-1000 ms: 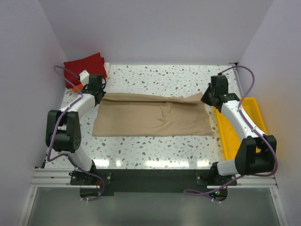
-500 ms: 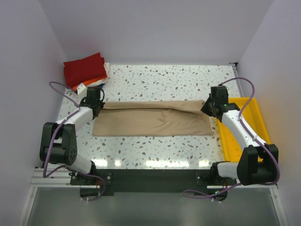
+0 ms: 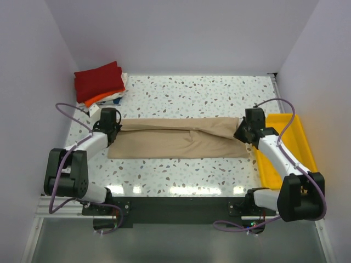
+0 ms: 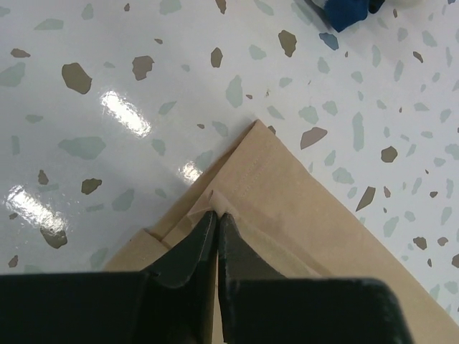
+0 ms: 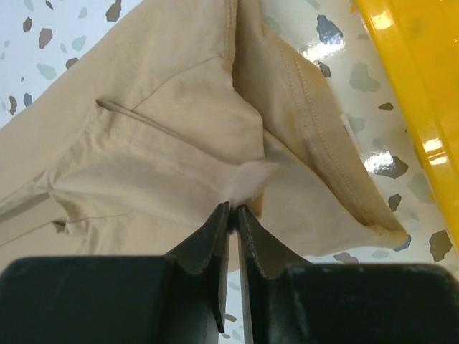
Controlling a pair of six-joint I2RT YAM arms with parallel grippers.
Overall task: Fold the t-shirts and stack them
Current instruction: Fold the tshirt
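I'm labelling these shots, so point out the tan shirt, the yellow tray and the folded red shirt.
tan shirt (image 3: 175,143), overhead view, middle of the spread cloth.
yellow tray (image 3: 301,143), overhead view, bare floor towards its far end.
red shirt (image 3: 98,81), overhead view, top of the fold.

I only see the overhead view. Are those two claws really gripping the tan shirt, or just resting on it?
Observer: Left wrist view: the left claw is closed, pinching a small pucker of the tan shirt by a stitched corner.
Visitor: And the right one?
Observer: Right wrist view: the right claw nips a little peak of cloth between nearly shut tips.
Visitor: Does the shirt touch the yellow tray?
Observer: No, speckled table shows between.
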